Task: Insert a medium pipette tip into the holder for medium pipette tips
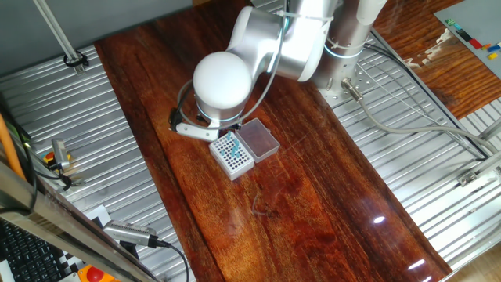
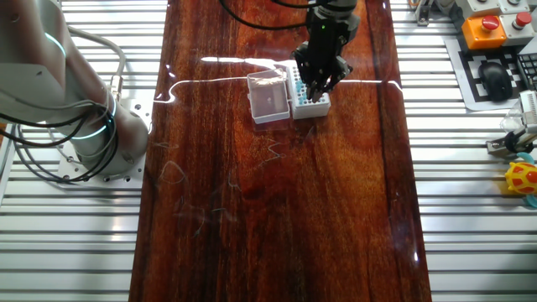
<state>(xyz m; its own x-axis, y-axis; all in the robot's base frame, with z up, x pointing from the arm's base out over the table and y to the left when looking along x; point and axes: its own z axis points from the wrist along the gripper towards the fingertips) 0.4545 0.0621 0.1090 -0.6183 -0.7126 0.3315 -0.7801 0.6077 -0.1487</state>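
The holder for medium pipette tips (image 1: pixel 232 154) is a small white box with a grid of dark holes, in the middle of the wooden table. Its clear pinkish lid (image 1: pixel 259 139) lies open beside it. In the other fixed view the holder (image 2: pixel 309 102) sits right of its lid (image 2: pixel 268 98). My gripper (image 2: pixel 319 89) points down at a slant over the holder, with its dark fingers close together just above the grid. In one fixed view the white arm joint (image 1: pixel 223 81) hides the gripper. The medium pipette tip is too small to make out between the fingers.
The dark wooden table (image 1: pixel 313 204) has ribbed metal surfaces on both sides. The arm's base (image 2: pixel 92 143) with cables stands at the left in the other fixed view. A keyboard and an orange stop button (image 2: pixel 487 25) sit at the upper right there.
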